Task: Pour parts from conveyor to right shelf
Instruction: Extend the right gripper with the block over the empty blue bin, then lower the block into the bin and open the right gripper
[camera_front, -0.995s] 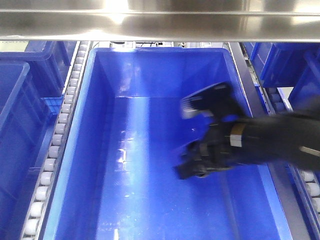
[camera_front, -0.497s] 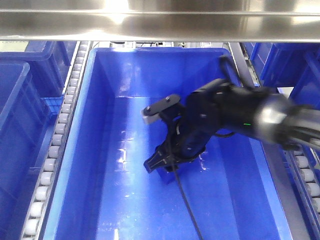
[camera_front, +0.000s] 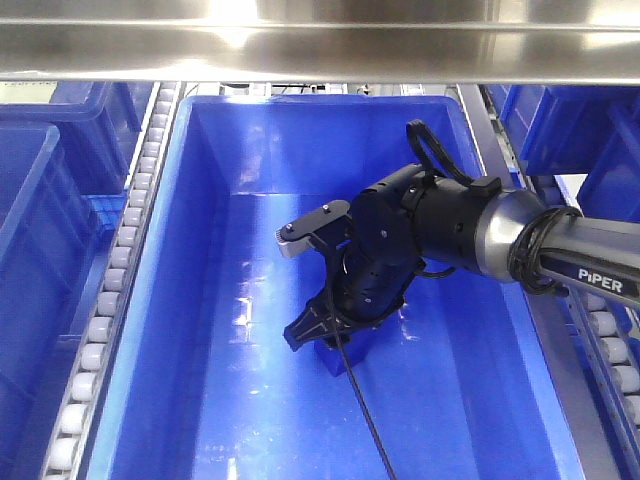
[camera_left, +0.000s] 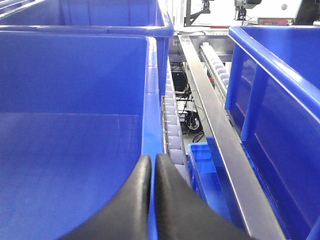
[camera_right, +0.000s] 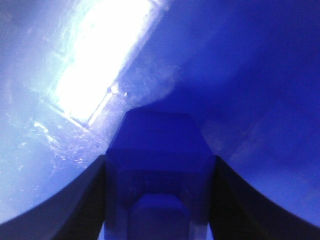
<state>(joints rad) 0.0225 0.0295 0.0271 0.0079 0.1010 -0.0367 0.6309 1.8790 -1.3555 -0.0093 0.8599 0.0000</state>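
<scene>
Right gripper (camera_front: 322, 290) sits low inside the big blue bin (camera_front: 200, 300) on the shelf (camera_front: 130, 230), fingers spread wide and pointing toward 8 o'clock in the front view. The wrist view shows a blue block (camera_right: 157, 165) between the two fingers (camera_right: 65, 200), against the bin floor; whether they press it cannot be told. The block looks rigid, light, smooth plastic, likely slippery, so flat opposite sides seem the best hold. The right arm (camera_front: 500, 235) reaches in from 3 o'clock, wrist bent downward, cable trailing toward 6 o'clock. Left gripper (camera_left: 150, 200) has its fingers pressed together, empty, above a neighbouring bin's rim (camera_left: 152, 100). Roller conveyor tracks in view.
</scene>
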